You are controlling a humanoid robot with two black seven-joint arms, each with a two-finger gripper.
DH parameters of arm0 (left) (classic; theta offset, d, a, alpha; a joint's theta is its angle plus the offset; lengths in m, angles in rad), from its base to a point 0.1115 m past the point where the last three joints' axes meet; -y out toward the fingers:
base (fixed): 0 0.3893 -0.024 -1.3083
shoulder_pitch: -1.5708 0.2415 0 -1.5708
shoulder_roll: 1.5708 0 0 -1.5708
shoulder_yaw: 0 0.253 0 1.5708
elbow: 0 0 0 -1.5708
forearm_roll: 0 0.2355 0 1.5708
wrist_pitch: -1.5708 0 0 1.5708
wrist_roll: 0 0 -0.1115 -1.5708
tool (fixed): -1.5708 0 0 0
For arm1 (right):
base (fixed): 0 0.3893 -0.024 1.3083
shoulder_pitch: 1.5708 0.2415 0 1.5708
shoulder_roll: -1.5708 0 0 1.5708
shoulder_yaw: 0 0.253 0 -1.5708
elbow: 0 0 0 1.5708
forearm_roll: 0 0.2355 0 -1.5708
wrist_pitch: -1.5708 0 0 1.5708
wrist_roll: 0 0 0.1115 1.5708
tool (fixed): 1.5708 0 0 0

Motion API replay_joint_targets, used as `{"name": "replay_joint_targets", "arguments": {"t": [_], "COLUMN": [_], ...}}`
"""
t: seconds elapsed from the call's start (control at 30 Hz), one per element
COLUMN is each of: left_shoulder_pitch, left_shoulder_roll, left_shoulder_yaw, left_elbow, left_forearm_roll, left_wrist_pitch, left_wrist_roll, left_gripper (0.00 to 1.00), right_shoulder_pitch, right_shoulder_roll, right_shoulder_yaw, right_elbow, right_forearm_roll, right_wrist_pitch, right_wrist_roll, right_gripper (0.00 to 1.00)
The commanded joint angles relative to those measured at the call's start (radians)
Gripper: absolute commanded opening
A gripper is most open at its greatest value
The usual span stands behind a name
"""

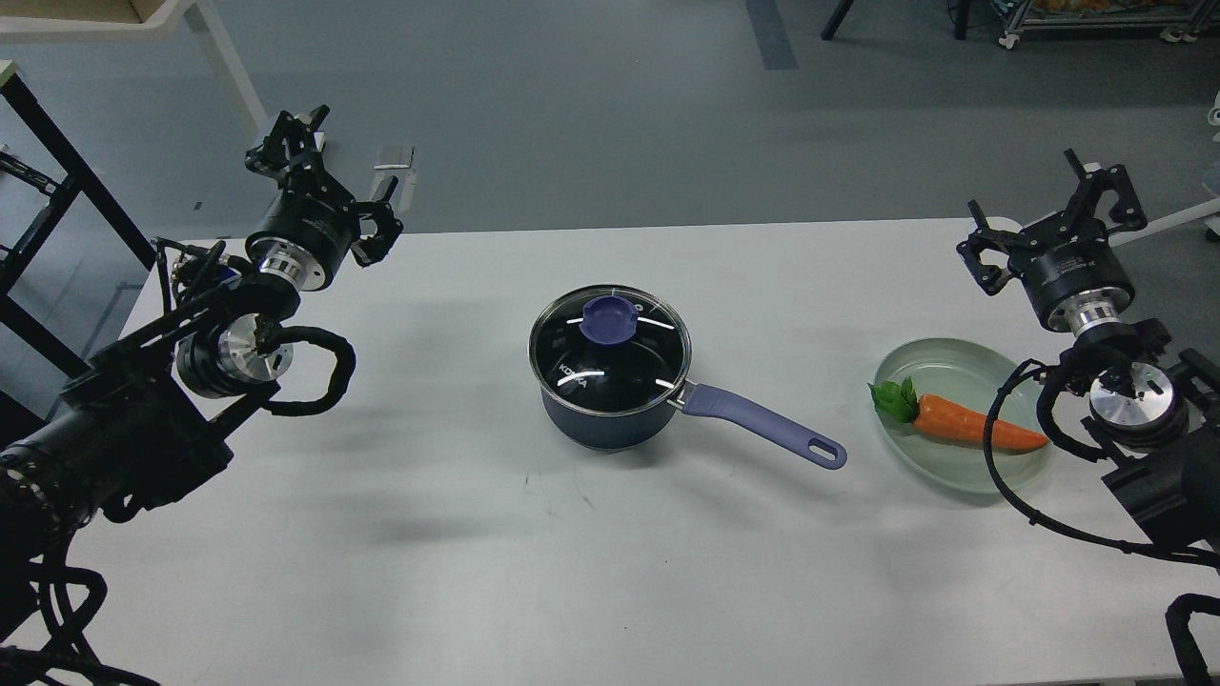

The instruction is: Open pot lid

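Observation:
The pot (610,424), a small dark navy saucepan, stands at the middle of the white table, its purple-blue handle (762,426) pointing right and toward me. The clear glass pot lid (610,354) sits flat on the pot, its purple-blue knob (610,317) slightly behind centre. My left gripper (329,176) hangs over the table's far left corner, well left of the pot, open and holding nothing. My right gripper (1053,214) hovers by the far right edge, well right of the pot, also open and holding nothing.
A pale green oval plate (953,476) lies right of the pot handle with an orange toy carrot (972,426) on it. Black cables loop beside both arms. A black frame and a pale table leg stand beyond the table's left end.

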Motion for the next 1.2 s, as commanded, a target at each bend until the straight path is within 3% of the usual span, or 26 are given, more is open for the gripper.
{"name": "replay_joint_targets", "arguments": {"t": [0.0, 0.3, 0.6, 0.8, 0.9, 1.17], "left_shoulder_pitch": [0.013, 0.014, 0.01, 0.0, -0.003, -0.01], "left_shoulder_roll": [0.011, 0.057, 0.091, 0.085, 0.074, 0.085], "left_shoulder_yaw": [0.011, 0.003, 0.016, 0.017, 0.016, 0.008], "left_elbow": [0.0, 0.007, 0.01, 0.012, 0.01, 0.0], "left_forearm_roll": [0.004, -0.004, 0.005, 0.034, 0.108, 0.116], "left_wrist_pitch": [0.001, 0.009, -0.005, -0.002, 0.01, 0.007], "left_wrist_roll": [0.0, -0.001, 0.028, 0.028, 0.028, 0.012], "left_gripper": [0.99, 0.99, 0.99, 0.99, 0.99, 0.99], "right_shoulder_pitch": [0.001, -0.007, 0.022, 0.074, 0.172, 0.488], "right_shoulder_roll": [0.0, -0.023, -0.233, -0.404, -0.46, -0.463], "right_shoulder_yaw": [0.0, -0.008, -0.128, -0.193, -0.311, -0.687], "right_elbow": [0.012, 0.128, 0.337, 0.519, 0.569, 0.682], "right_forearm_roll": [0.0, -0.011, -0.104, -0.363, -0.468, -0.681], "right_wrist_pitch": [0.0, 0.0, -0.048, -0.105, -0.125, -0.142], "right_wrist_roll": [0.0, 0.0, 0.0, 0.001, 0.003, 0.003], "right_gripper": [1.0, 1.0, 1.0, 1.0, 1.0, 1.0]}}
